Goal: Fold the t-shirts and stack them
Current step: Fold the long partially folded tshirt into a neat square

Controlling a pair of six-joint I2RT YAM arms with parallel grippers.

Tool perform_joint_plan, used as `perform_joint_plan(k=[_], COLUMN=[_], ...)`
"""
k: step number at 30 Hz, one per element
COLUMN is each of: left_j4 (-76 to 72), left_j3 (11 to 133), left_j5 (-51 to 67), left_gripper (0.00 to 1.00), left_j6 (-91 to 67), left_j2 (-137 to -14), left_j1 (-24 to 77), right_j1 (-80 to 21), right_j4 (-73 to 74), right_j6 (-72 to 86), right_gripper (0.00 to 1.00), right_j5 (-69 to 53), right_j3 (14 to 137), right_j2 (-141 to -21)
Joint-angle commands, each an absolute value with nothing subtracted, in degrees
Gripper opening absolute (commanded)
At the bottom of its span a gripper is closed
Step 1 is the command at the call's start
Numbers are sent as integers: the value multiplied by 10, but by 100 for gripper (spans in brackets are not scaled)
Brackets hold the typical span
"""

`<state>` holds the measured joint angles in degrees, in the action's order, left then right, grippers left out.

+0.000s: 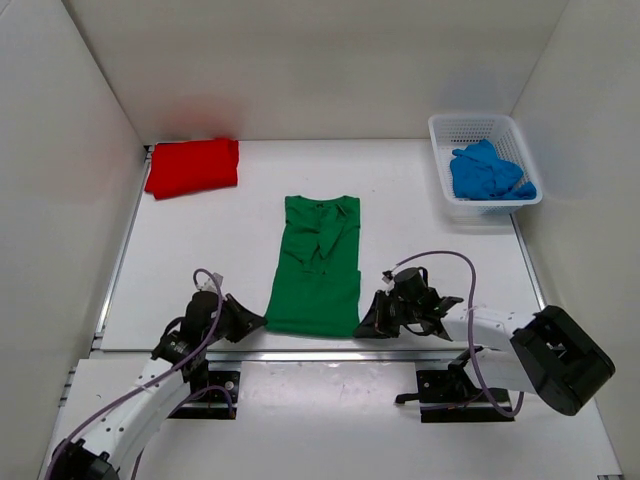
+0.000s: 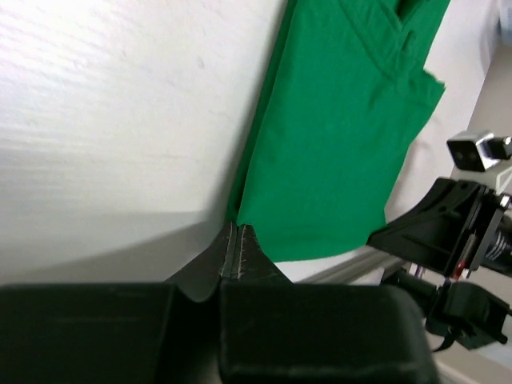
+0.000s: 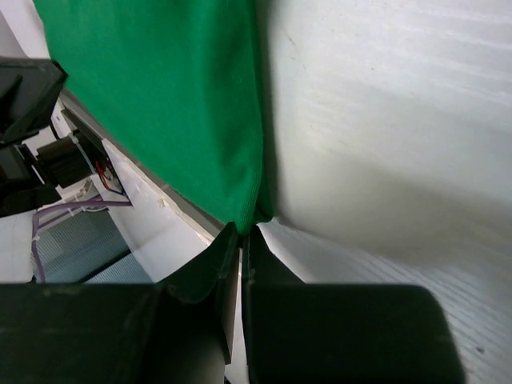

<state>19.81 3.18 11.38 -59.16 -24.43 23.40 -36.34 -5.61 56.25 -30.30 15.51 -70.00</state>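
Top external view, as seen standing over the rig: the bright green cloth t-shirt (image 1: 315,268) lies flat in the middle of the white table (image 1: 200,260), collar toward twelve o'clock and hem toward six. Its sleeves and sides look already turned in, so it makes a long narrow strip. The red cloth t-shirt (image 1: 193,166) sits at ten o'clock as a neat folded rectangle, so I take that one as finished and as the start of the stack. The blue cloth t-shirt (image 1: 488,173) is crumpled inside the white plastic mesh basket (image 1: 520,135) at two o'clock, untouched as far as I can see.

The left gripper (image 1: 250,322) is at the seven o'clock hem corner and the right gripper (image 1: 368,325) at the five o'clock corner. Both wrist views show the jaws pinched together on the cloth's very corner.

By my reckoning roughly a third is done. The green one needs its hem carried up toward the collar and then a move onto the red. The blue one needs everything.
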Motion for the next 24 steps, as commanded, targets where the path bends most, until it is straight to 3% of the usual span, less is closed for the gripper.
perform_joint_plan(k=[1,14,19,24], left_j4=[244,276,263,233], left_j3=[25,147,275,417], left_j5=[126,132,167,170], left_gripper=[0,0,0,0], left_j6=[-582,-480,-412,-343], left_j2=[-239,-376,-501,-655], left_j1=[237,312,263,187], right_j1=[-366,-352,-316,-209], right_j4=[-21,61,121,146], right_j6=[563,508,465,393], right_gripper=[0,0,0,1], right_j5=[-277,-308,-346,-422], right_j3=[155,181,291,434], right_j2=[-675,-647,-678,-767])
